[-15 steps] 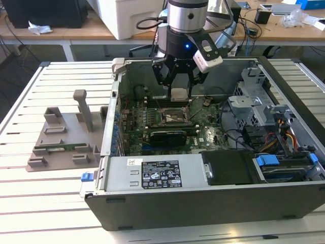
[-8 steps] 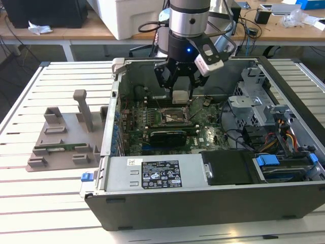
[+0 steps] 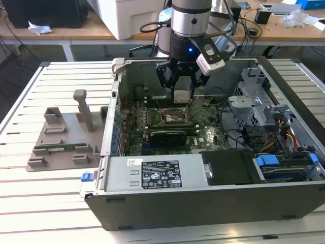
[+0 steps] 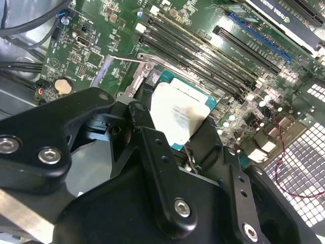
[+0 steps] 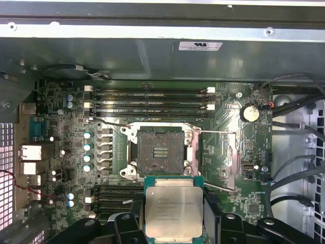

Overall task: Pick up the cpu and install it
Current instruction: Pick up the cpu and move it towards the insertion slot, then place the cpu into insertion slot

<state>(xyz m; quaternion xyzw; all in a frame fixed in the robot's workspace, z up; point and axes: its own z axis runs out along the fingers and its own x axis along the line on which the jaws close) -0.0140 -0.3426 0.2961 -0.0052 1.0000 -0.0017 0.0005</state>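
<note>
The cpu [image 5: 173, 206], a flat square chip with a pale silver top on a green edge, is pinched between the black fingers [image 5: 127, 223] of my gripper [image 5: 173, 219], which is shut on it. In the exterior view the gripper [image 3: 181, 87] hangs inside the open computer case with the cpu [image 3: 181, 96] level at its tips. The chip floats above the motherboard, just beside the open socket [image 5: 161, 151], whose metal frame is raised and whose dark contact bed is bare. The second wrist view shows the cpu [image 4: 180, 112] over the socket frame [image 4: 147, 68].
The case walls [image 3: 109, 127] surround the board. Memory slots lie close to the socket, with a long black expansion card beyond them. Drive bays and cables [image 3: 274, 127] fill the exterior view's right. A grey moulded tray [image 3: 66, 137] stands outside the case.
</note>
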